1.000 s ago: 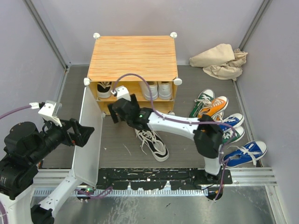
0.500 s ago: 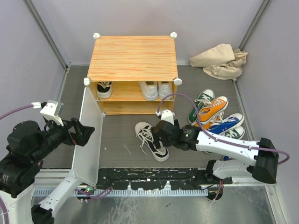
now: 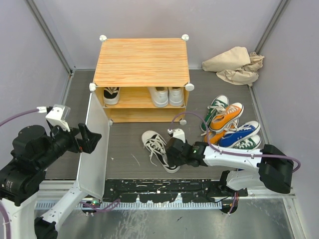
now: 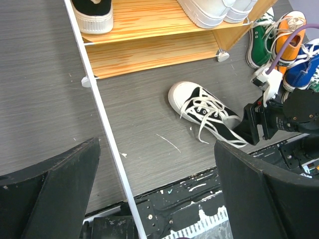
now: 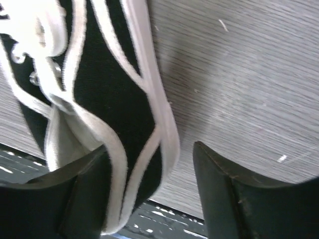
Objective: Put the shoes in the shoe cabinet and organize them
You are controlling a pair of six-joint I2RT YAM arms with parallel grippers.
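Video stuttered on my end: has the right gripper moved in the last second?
Yes. The right gripper has pulled back from the cabinet shelf toward the near edge, and now straddles the heel of the black-and-white shoe.

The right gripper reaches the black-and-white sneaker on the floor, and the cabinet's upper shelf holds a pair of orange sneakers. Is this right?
No: the sneakers on the cabinet's upper shelf are white, not orange, as the top external view shows. The rest holds.

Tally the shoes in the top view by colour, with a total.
Black-and-white shoes: 2
White shoes: 2
Green shoes: 2
Orange shoes: 2
Blue shoes: 1
Total: 9.
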